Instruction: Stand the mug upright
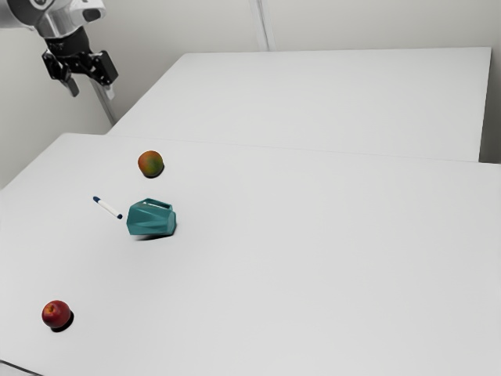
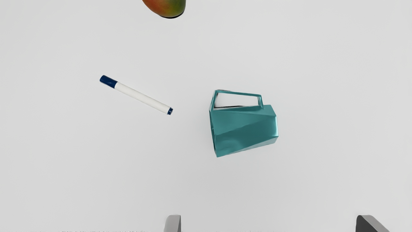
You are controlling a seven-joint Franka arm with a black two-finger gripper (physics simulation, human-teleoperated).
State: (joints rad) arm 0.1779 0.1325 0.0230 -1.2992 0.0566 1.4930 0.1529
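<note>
My gripper [image 1: 91,91] hangs high above the table at the exterior view's upper left, well apart from the mug. A teal faceted mug [image 1: 151,218] lies on its side on the table. In the wrist view the gripper [image 2: 268,224] is open, its two fingers wide apart with nothing between them. There the mug [image 2: 244,129] has its handle on the side toward the mango-like fruit, and its mouth end faces the marker; its inside is hidden.
A white marker with blue ends [image 1: 108,207] [image 2: 141,97] lies near the mug's mouth. A red-green fruit [image 1: 150,164] [image 2: 169,6] rests beyond the handle side. A red apple [image 1: 56,314] sits at the exterior view's lower left. Another white surface [image 1: 337,102] stands behind the table [image 1: 313,274].
</note>
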